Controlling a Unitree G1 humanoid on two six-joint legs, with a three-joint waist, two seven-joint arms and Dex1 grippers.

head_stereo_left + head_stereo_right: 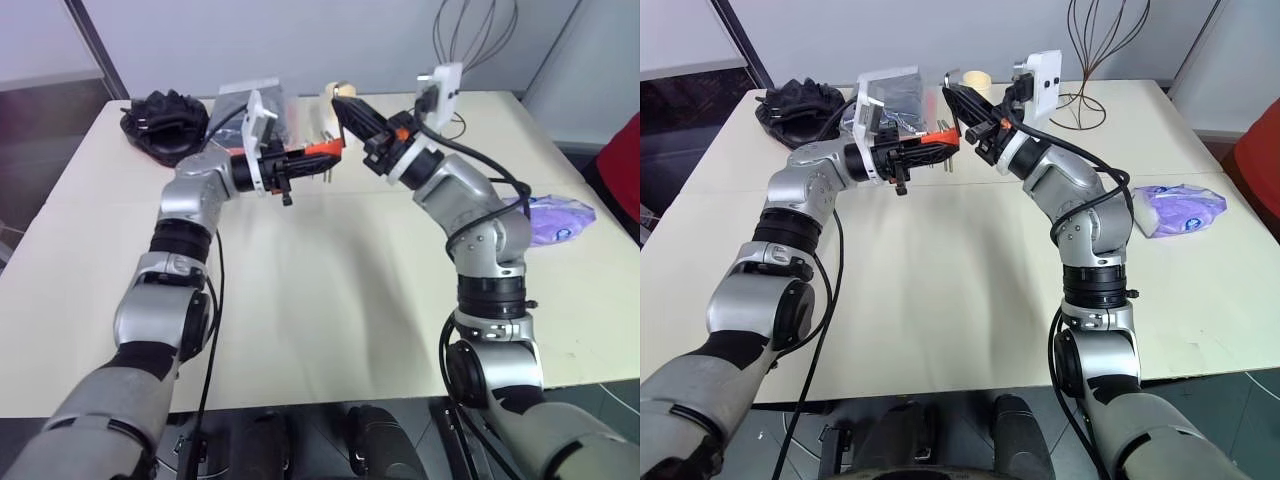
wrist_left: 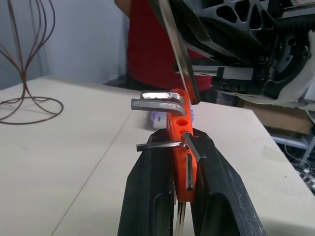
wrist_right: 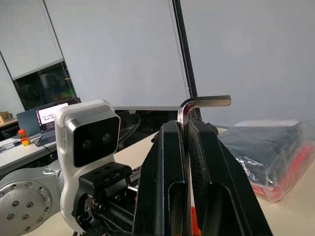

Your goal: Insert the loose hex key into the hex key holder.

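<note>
Two robot arms meet in the air above the far half of a cream table (image 1: 330, 300), nearer its far edge than its near one.

The left gripper (image 2: 183, 162) is clenched on the hex key holder (image 2: 180, 147), a small orange block pinched between its two black fingers (image 2: 147, 196). The holder is held off the table. In the left wrist view, five grey keys can be counted sticking out of it: two stacked near its free end and three lower down by the fingers. One round empty hole shows in the block between them.

The right gripper (image 3: 186, 162) is clamped on the loose hex key (image 3: 197, 105), one thin silver rod. In the right wrist view its short bent end juts sideways past the fingertips. In the left wrist view the key's long shaft slants toward the holder's free end; whether it touches the block I cannot tell.

The head views add things the wrist views leave out: one black bundle (image 1: 165, 120) at the far left corner, and one purple packet (image 1: 1180, 210) near the right edge. One wire stand (image 1: 1090, 60) sits by the far edge.
</note>
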